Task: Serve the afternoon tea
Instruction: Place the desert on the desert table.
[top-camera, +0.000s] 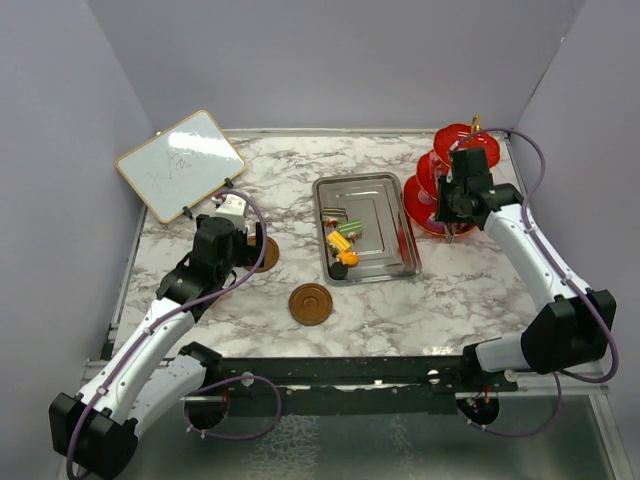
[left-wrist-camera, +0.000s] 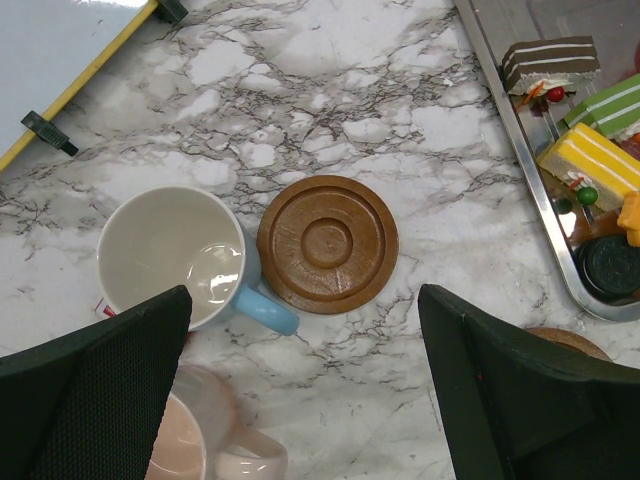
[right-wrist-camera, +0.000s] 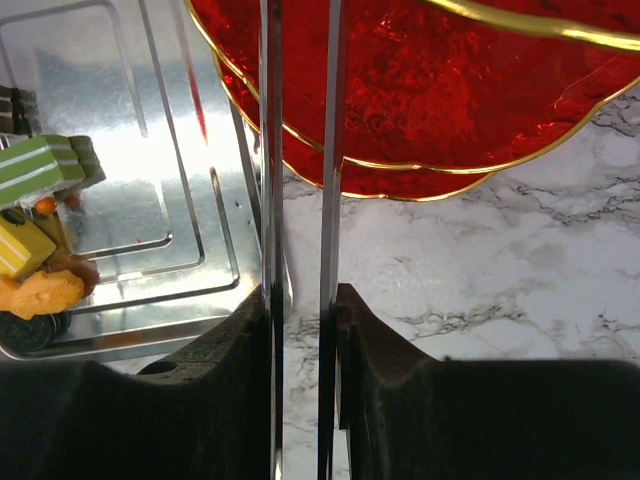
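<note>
Left gripper wide above the cups, right gripper narrow on tongs by the tray.
Left of the steel tray, my left fingers are spread wide and hold nothing. Below them the blue cup sits just beside a brown saucer, with the pink cup nearer me. At the tray's right edge, my right gripper pinches thin metal tongs, beside the red stand. Cake pieces lie in the tray.

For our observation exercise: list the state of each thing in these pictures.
Blue cup: upright, empty.
Pink cup: upright.
Saucer by cup: bare.
Other saucer: bare.
Cake pieces: lying in the steel tray.
Stand: upright.
Left gripper: open.
Right gripper: shut on tongs.
</note>
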